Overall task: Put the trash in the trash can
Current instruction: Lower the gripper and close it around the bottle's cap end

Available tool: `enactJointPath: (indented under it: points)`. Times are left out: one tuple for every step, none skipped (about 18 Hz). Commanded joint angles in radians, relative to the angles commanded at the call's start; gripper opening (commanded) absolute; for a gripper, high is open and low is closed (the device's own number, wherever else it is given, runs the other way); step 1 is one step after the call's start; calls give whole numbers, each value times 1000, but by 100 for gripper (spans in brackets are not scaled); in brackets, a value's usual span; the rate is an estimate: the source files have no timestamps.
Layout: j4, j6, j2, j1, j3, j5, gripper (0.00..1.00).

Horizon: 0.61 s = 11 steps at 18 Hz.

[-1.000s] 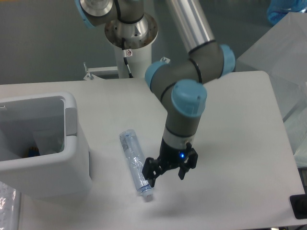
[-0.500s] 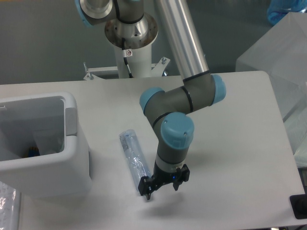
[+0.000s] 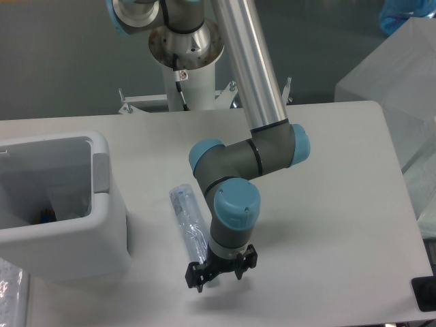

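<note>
Descent is the change here: over the last second the black two-finger claw (image 3: pixel 216 271) has dropped and slid leftward, from beside the lower end of the crushed clear bluish plastic bottle (image 3: pixel 187 219) to right over that end, now close above the white desk (image 3: pixel 327 204). Its fingers are spread, with nothing held between them. The bottle's cap end is hidden under the wrist and claw, so I cannot tell whether the fingers straddle it or only hover above it. By my reading this is the approach to a grasp, with the squeeze not yet made.

The bottle lies flat on the desk, slanting from upper left to lower right, just beside the boxy white plastic trash can (image 3: pixel 102 204) but not touching it. The can stands at the left edge, its grey panel facing the bottle, its mouth open upward. Something small and dark with a bluish speck lies at the bottom; it is too small to name. The crumpled wrapper cannot be picked out.

Nothing lies between bottle and can; the thick raised rim is the only thing the load must clear.
</note>
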<state>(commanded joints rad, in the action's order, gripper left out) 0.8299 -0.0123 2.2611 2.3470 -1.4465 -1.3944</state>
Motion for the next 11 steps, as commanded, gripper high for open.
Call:
enactJointPath:
  points:
    - [-3,2,0,-2,-2,-5,93]
    - [-3,3,0,-6,0,-17,91]
    - [-3,6,2,-14,-2,-32,89]
    - [-3,6,5,-18,-5,-41,87]
    - [-3,8,6,-20,-6,-46,84]
    - [-3,8,6,-21,-6,-46,82]
    - [-3,8,6,-21,-6,-46,79]
    - [-3,8,6,-23,-8,-46,78]
    - [-3,6,8,-23,-8,-48,75]
    - [-5,6,6,-23,-9,-48,73]
    - [-5,6,6,-25,-11,-48,72]
